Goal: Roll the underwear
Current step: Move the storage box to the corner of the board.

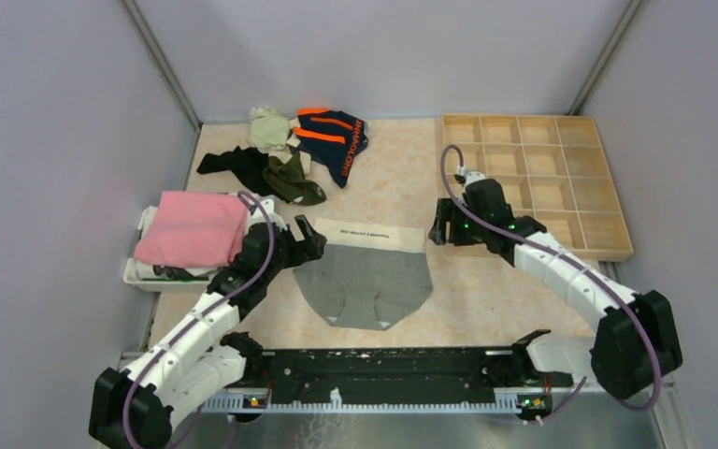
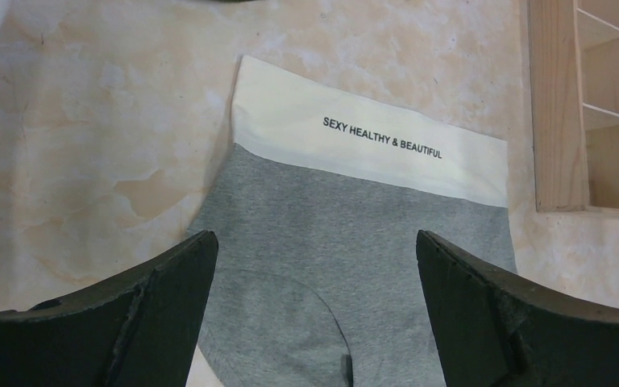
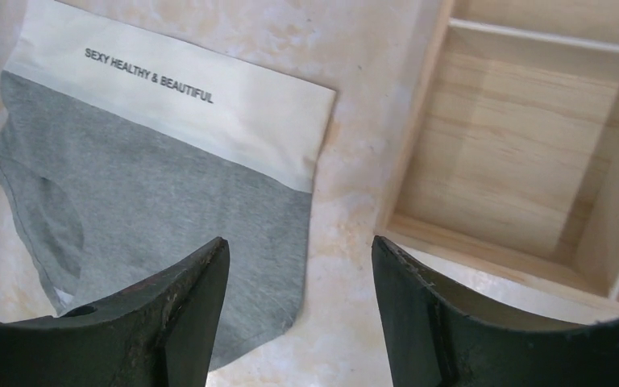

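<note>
Top cam sits high behind my arm bases, looking down and forward over the whole beige marbled tabletop [image 1: 486, 290]. Both wrist cams look steeply down from close up. They overlap on the flat grey cotton briefs with the cream lettered waistband [image 2: 355, 234] and a corner of the pale wooden compartment tray [image 3: 500, 161] on the right.

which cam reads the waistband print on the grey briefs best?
Left wrist: the waistband print sits near the centre of the frame, sharp and fully legible. Right wrist shows it too, legible but pushed toward the upper left corner. Top external shows only a tiny unreadable line on the grey briefs.
</note>
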Controlling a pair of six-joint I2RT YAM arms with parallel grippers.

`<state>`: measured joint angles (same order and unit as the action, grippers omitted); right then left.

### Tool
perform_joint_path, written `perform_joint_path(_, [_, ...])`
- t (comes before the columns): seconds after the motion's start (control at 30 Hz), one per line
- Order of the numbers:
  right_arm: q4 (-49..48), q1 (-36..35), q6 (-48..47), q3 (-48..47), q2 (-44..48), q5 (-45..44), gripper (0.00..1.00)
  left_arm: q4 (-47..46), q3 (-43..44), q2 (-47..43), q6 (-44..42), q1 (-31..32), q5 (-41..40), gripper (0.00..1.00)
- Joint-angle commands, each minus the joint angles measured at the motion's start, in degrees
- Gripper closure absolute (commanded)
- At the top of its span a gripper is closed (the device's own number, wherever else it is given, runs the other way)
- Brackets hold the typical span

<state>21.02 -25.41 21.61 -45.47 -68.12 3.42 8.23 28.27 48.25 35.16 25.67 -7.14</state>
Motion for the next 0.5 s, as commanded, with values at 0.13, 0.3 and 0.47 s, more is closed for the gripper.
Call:
perform_joint_path(0.13, [-2.39,-4.22,0.08,-10.40,-12.90,-2.33,0.41,-2.25,-1.89,-2.64,-2.09,-0.19,4.13,0.01])
perform_joint_path(0.3, [-0.59,-4.28,-0.34,-14.37,-21.16,-7.55,0.46,-3.17,-2.05,-2.39,-4.81,-0.15,9.39,0.01])
perform_joint_path(0.47, [0.20,-4.27,0.10,-17.08,-26.62,-9.13,0.47,-2.23,-1.75,-0.37,-5.12,-0.05,11.20,0.01])
